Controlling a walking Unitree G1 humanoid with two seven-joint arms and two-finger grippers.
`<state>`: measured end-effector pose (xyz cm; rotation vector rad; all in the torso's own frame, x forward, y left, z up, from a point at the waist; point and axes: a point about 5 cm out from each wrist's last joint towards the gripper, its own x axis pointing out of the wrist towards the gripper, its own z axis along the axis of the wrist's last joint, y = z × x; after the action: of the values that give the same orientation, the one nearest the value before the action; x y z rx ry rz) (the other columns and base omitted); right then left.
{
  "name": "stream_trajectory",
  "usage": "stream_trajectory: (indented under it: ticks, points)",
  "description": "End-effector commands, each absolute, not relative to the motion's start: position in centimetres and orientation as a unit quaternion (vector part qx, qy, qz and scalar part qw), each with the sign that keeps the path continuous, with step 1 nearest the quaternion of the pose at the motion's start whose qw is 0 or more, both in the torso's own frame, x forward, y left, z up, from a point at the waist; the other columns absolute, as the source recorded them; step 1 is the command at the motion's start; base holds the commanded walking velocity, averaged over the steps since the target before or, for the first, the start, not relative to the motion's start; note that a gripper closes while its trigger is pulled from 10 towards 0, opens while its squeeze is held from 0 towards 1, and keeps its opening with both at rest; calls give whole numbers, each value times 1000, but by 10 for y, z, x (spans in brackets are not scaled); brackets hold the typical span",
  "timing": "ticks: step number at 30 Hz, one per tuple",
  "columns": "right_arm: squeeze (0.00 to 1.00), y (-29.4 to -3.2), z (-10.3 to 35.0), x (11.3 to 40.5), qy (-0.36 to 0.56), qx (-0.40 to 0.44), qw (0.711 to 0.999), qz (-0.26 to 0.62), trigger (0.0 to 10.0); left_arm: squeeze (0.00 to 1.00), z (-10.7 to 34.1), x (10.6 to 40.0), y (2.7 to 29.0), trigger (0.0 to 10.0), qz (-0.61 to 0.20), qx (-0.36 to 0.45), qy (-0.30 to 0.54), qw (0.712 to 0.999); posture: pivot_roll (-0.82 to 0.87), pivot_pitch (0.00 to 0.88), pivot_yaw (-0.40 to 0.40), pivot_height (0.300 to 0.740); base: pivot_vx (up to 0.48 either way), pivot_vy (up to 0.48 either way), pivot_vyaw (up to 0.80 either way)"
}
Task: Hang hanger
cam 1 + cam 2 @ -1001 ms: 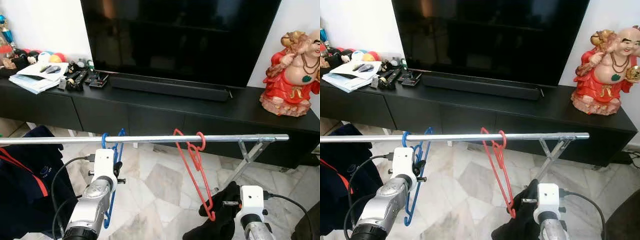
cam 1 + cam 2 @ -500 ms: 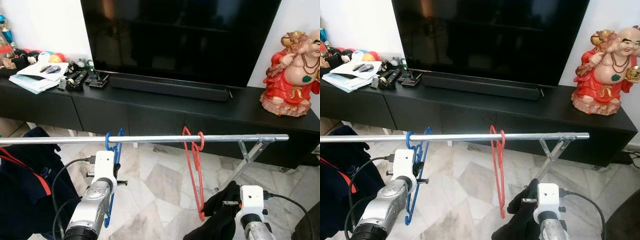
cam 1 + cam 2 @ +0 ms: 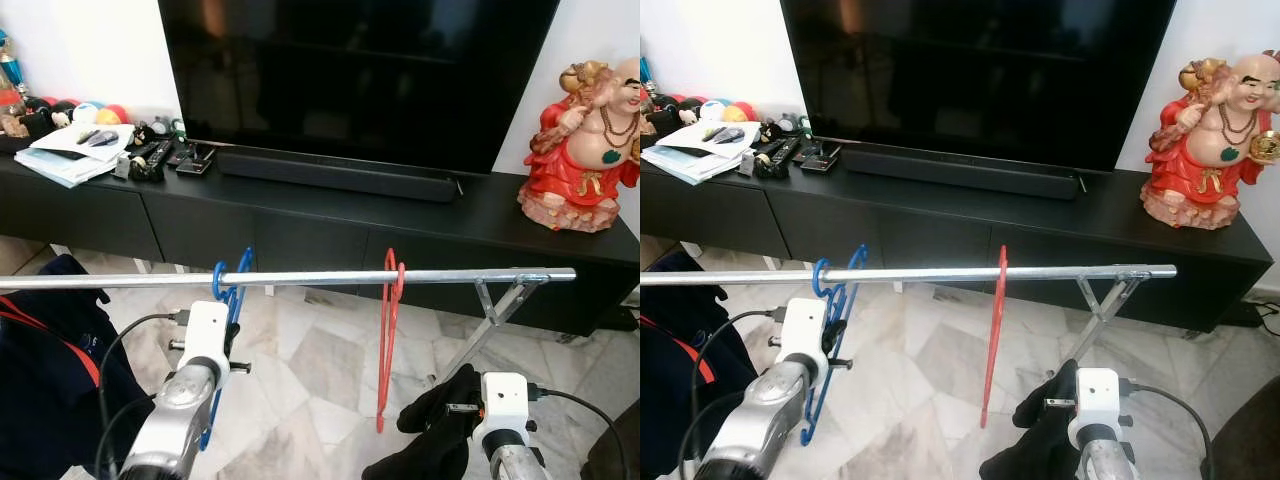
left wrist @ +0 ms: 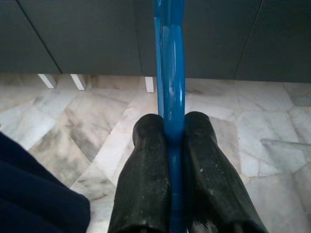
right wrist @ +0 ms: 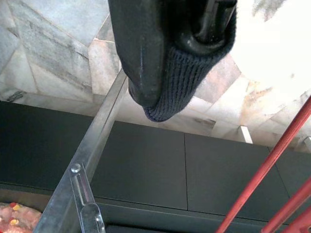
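Left tool (image 4: 170,141) clamped on the blue hanger (image 3: 226,300), whose hook sits over the metal rail (image 3: 300,278) near its left part. Red hanger (image 3: 386,345) hangs free on the rail, edge-on. Right tool (image 3: 440,420) sits low beside it, dark ribbed cloth at its fingers; can't tell its opening.

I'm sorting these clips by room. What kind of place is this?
Most likely a home living room: a large television on a long black media console, a laughing Buddha figurine, marble-look floor, and a metal clothes rail with hangers.
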<state>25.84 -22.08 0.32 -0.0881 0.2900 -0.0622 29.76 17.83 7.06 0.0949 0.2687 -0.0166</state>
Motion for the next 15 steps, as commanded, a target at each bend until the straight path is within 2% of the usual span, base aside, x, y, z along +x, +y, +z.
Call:
stream_trajectory:
  ticks: [1, 8, 9, 10, 11, 12, 15]
  points:
    - [0, -224, 10, 261, 124, -46, 991, -37, 10000, 0, 75, 293, 181, 0, -16, 63, 119, 991, 48, 0, -49, 740, 0, 0, 0]
    - [0, -226, 11, 260, 118, -48, 991, -40, 10000, 0, 74, 269, 185, 0, -36, 80, 114, 990, 56, 0, -55, 740, 0, 0, 0]
    - [0, -227, 12, 259, 117, -49, 991, -41, 10000, 0, 72, 264, 186, 706, -42, 89, 115, 988, 55, 0, -55, 740, 0, 0, 0]
    - [0, -228, 12, 259, 115, -49, 991, -41, 10000, 0, 69, 257, 187, 3686, -46, 96, 117, 987, 55, 0, -55, 740, 0, 0, 0]
    - [0, -228, 13, 259, 115, -50, 991, -42, 10000, 0, 67, 252, 188, 3686, -49, 100, 118, 987, 55, 0, -55, 740, 0, 0, 0]
    - [0, -229, 13, 258, 114, -51, 991, -43, 10000, 0, 66, 248, 190, 10000, -50, 105, 118, 986, 55, 0, -55, 740, 0, 0, 0]
    - [0, -232, 14, 257, 111, -53, 991, -45, 10000, 0, 63, 238, 194, 10000, -50, 109, 119, 986, 57, 0, -54, 740, 0, 0, 0]
